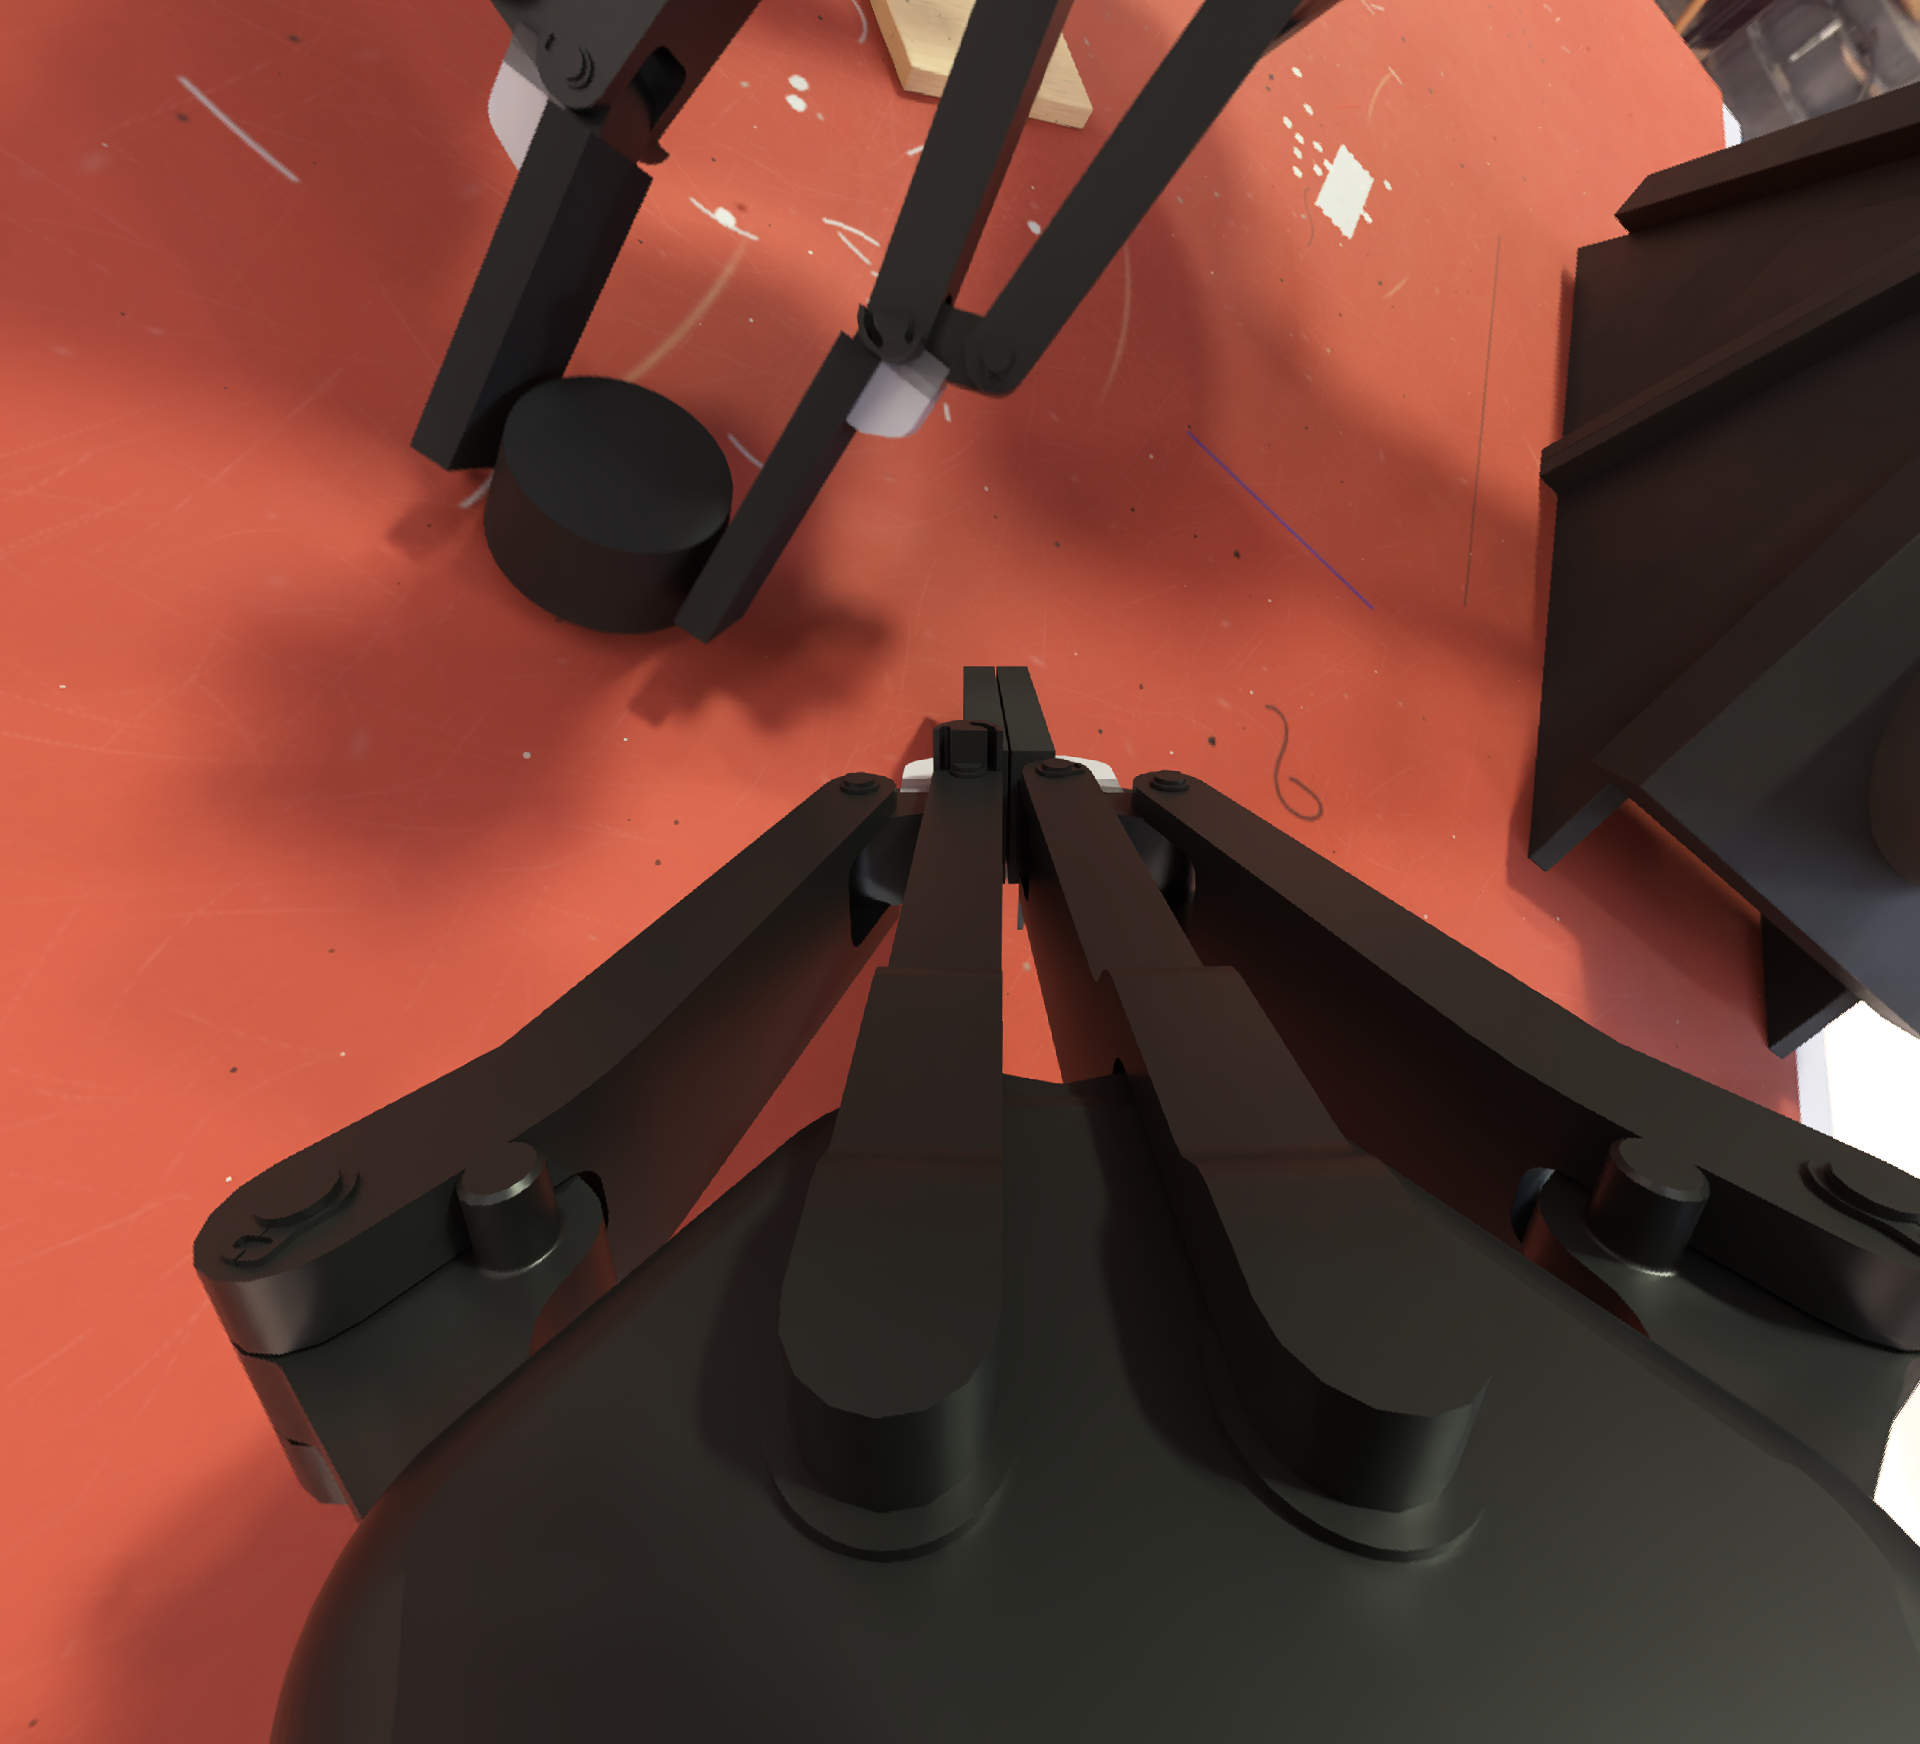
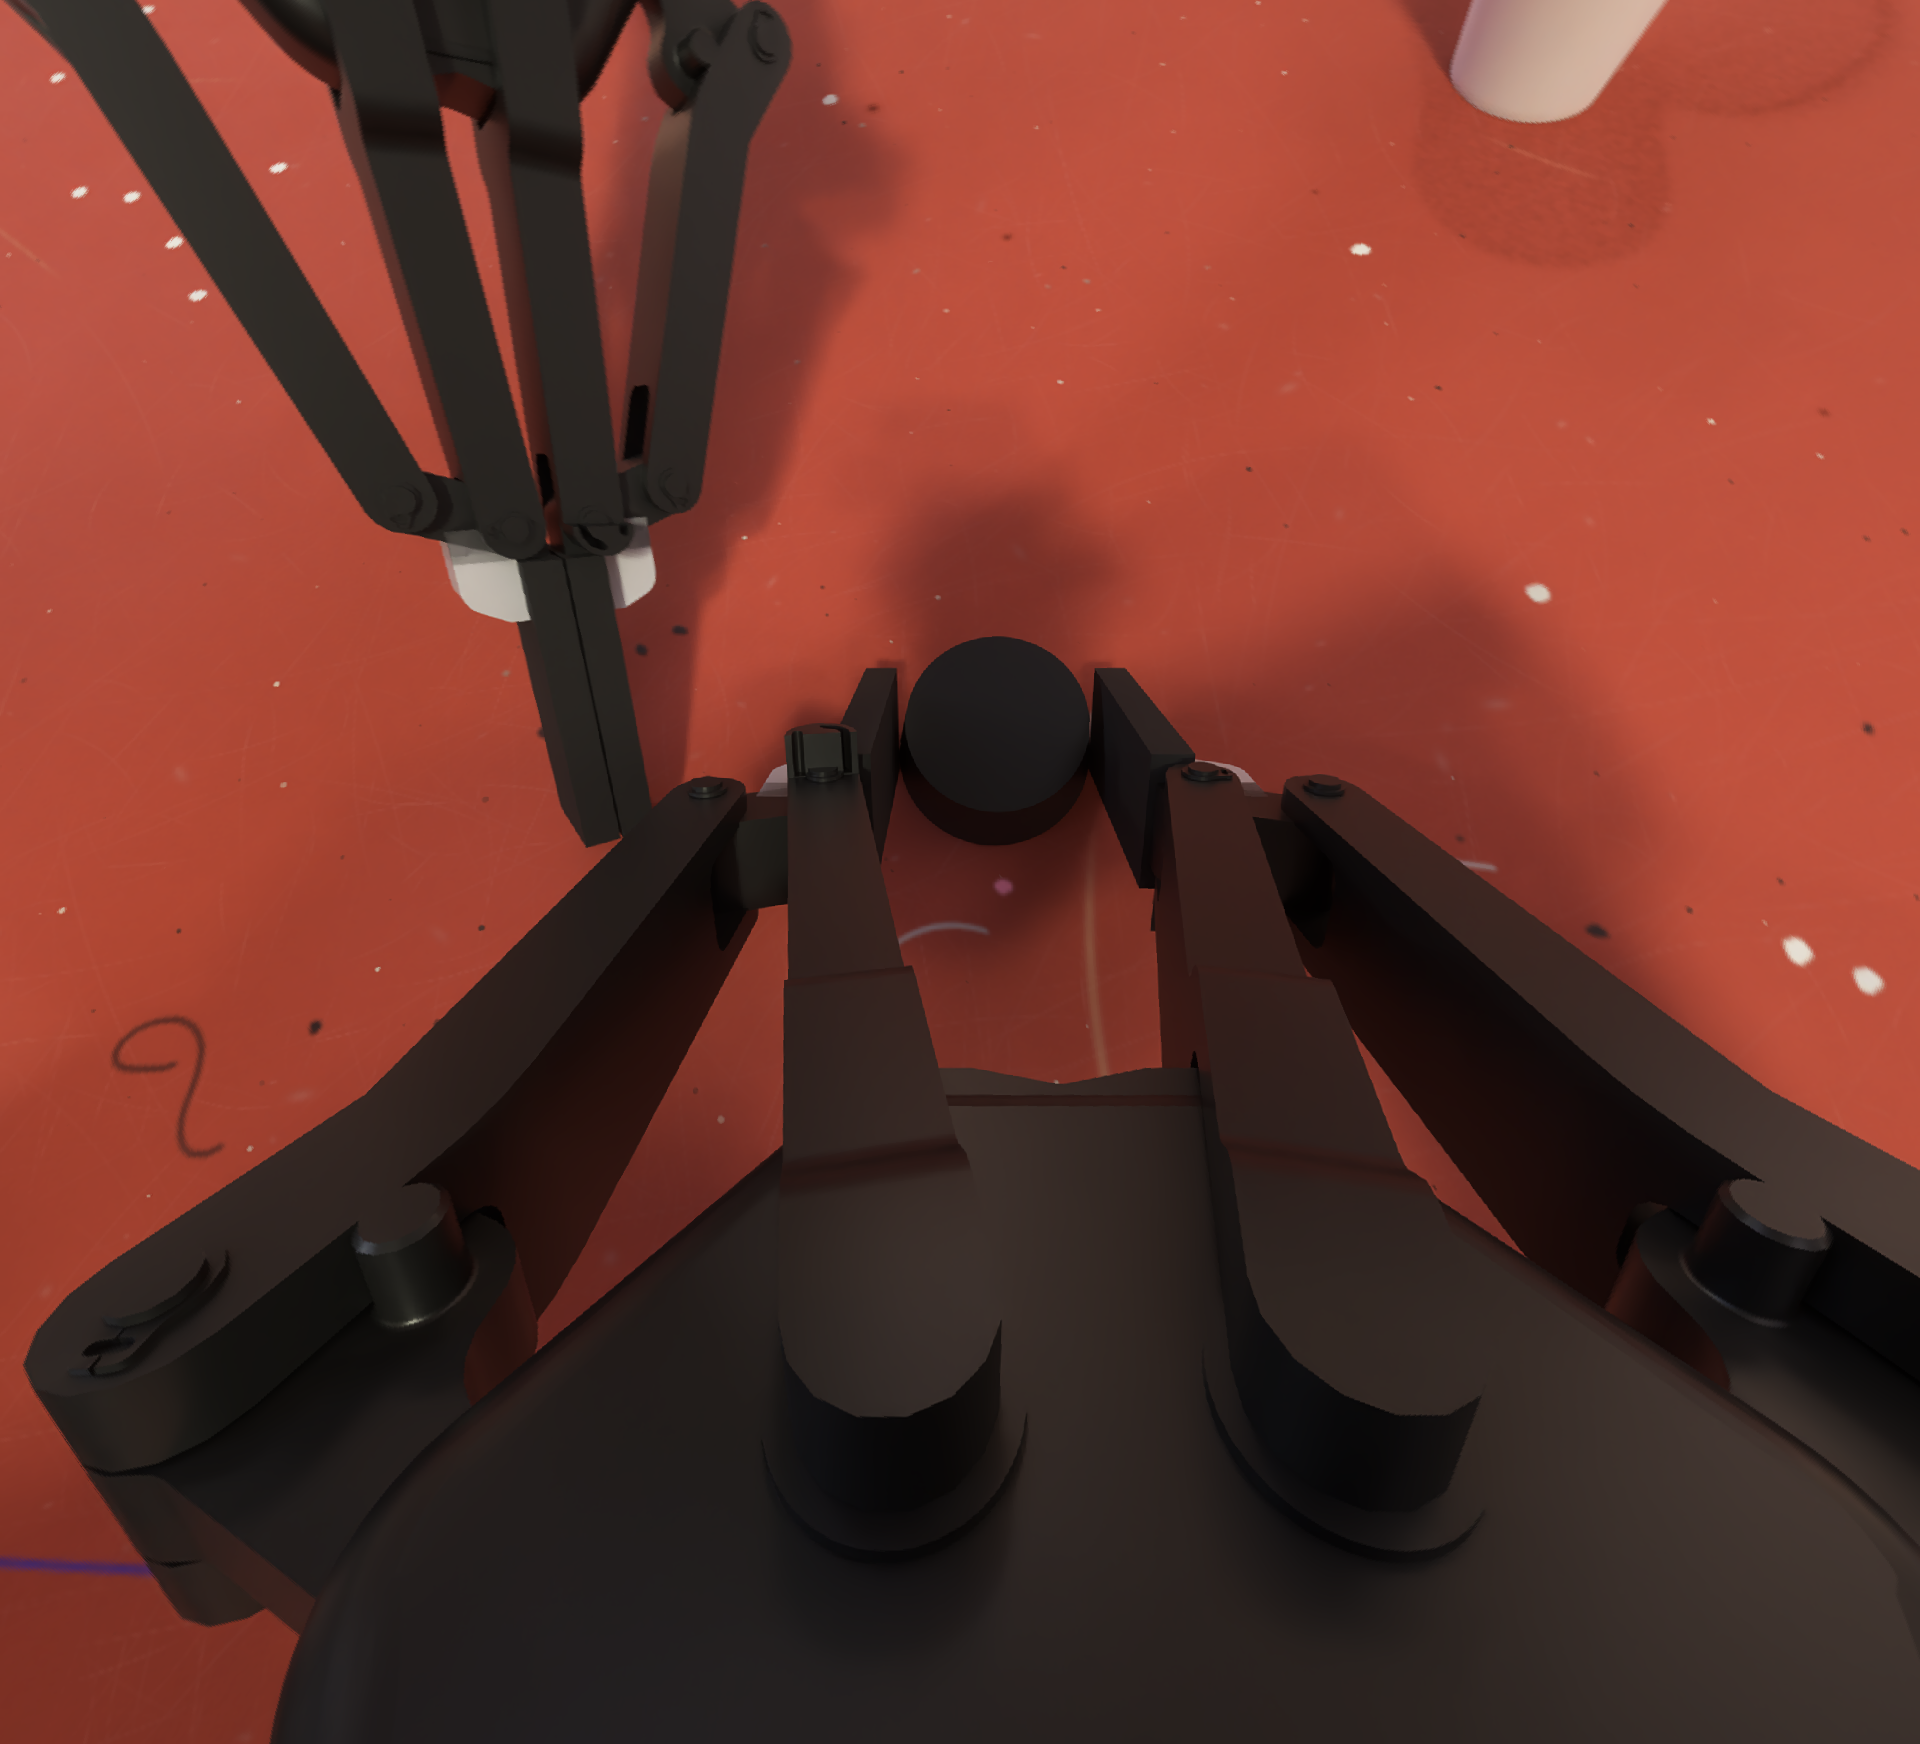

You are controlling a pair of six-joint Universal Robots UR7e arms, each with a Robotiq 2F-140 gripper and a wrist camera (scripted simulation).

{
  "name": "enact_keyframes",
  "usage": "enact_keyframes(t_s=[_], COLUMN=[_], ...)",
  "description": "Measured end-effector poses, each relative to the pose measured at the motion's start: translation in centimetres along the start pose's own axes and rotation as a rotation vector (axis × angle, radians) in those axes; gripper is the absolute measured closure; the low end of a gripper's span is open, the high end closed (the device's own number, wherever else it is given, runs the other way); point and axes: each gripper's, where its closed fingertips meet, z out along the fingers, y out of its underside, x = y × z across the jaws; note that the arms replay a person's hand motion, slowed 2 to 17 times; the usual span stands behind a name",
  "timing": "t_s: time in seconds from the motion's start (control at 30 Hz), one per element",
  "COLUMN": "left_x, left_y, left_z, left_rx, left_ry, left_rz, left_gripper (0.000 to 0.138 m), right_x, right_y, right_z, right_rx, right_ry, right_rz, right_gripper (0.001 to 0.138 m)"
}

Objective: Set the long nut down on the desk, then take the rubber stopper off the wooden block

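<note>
The red desk (image 1: 1143,499) carries the wooden block. A dark metal structure (image 1: 1745,551) sits at its edge. The right gripper (image 2: 995,738) has both fingers pressed against the black rubber stopper (image 2: 992,738), which is held above the desk well apart from the wooden block (image 1: 935,32). The left gripper (image 1: 1003,707) is fully closed and empty. The long nut cannot be made out.

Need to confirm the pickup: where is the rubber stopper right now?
The rubber stopper is held above the red desk between the right gripper's fingers, well clear of the wooden block.
</note>
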Motion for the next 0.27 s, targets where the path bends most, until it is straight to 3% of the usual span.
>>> enact_keyframes(t_s=[0.1,0.27], left_x=[0.0,0.0], left_y=[0.0,0.0], left_z=[0.0,0.0], left_rx=[0.0,0.002], left_ry=[-0.001,-0.008], left_rz=[0.001,0.004], left_gripper=[0.138,0.138], right_x=[0.6,0.9], right_y=[0.5,1.5], right_z=[-0.5,-1.2], right_rx=[0.003,-0.034], right_ry=[0.009,0.022], right_rz=[0.023,0.002], right_gripper=[0.089,0.089])
